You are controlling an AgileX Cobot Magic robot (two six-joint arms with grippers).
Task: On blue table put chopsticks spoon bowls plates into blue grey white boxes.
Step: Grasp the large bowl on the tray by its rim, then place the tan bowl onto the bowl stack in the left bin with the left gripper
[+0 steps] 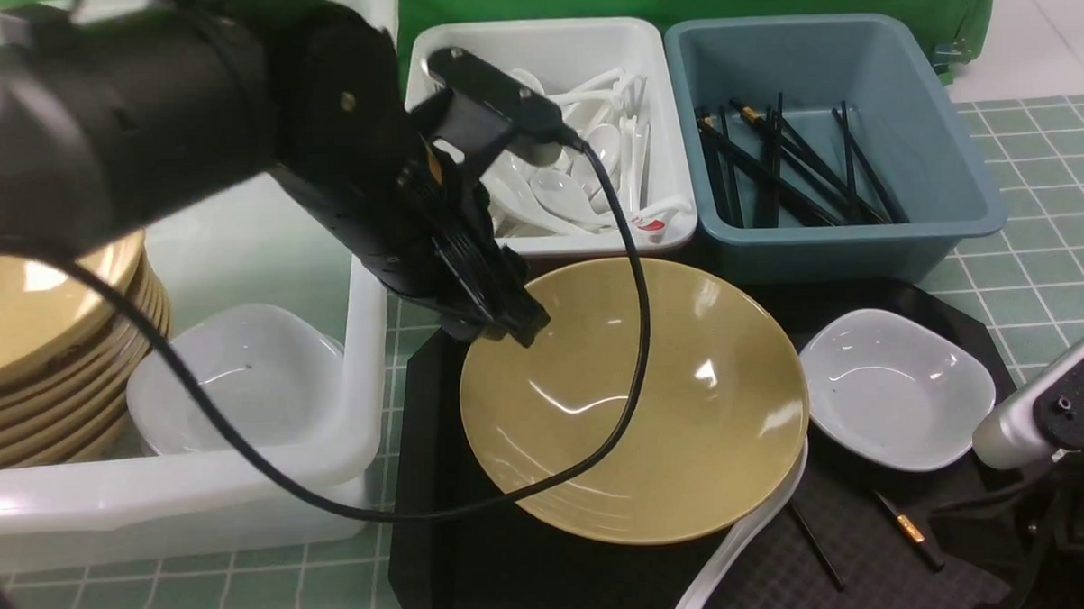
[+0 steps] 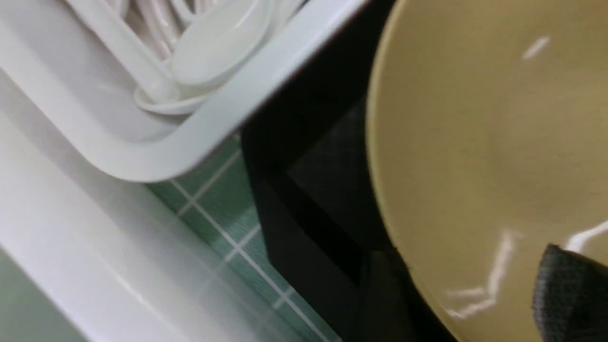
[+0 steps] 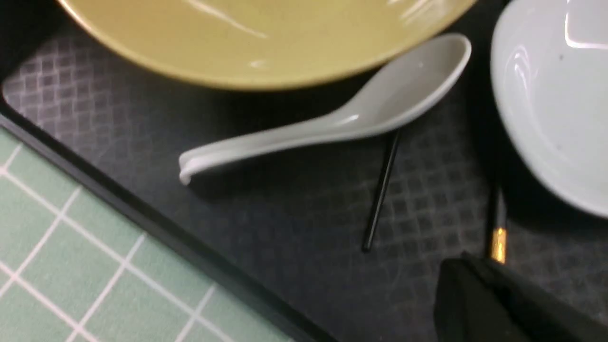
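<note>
- My left gripper (image 1: 505,326): jaws apart, straddling the rim of the tan bowl (image 1: 635,400) at its 10 o'clock. One of the fingers (image 2: 570,294) sits over the inside, the other outside the rim. Can't tell if either touches.
- Left arm slants down from 10 o'clock; its cable (image 1: 638,337) drapes across the bowl.
- Bowl sits mouth up, mid black tray (image 1: 441,524).
- My right gripper (image 3: 475,289): closed, low at the tray's 4 o'clock, tip just beside the gold end of the banded chopstick (image 3: 497,237). Contact unclear.
- Banded chopstick and thin chopstick (image 3: 380,197): long axes 11-to-5 o'clock in the front view.
- Spoon (image 1: 739,536): axis 1-to-7, scoop up under the bowl's 4 o'clock rim, handle toward 7.
- White plate (image 1: 896,387): on the tray, bowl's 3 o'clock.
- White box (image 1: 594,241) at 12: spoons, small red label (image 1: 652,224), unreadable.
- Blue-grey box (image 1: 829,258) at 1: chopsticks, mostly 11-to-5.
- Large box (image 1: 153,516) at 9: stacked tan bowls (image 1: 28,304), one white dish (image 1: 238,378).
- All on the gridded table (image 1: 1046,269).
</note>
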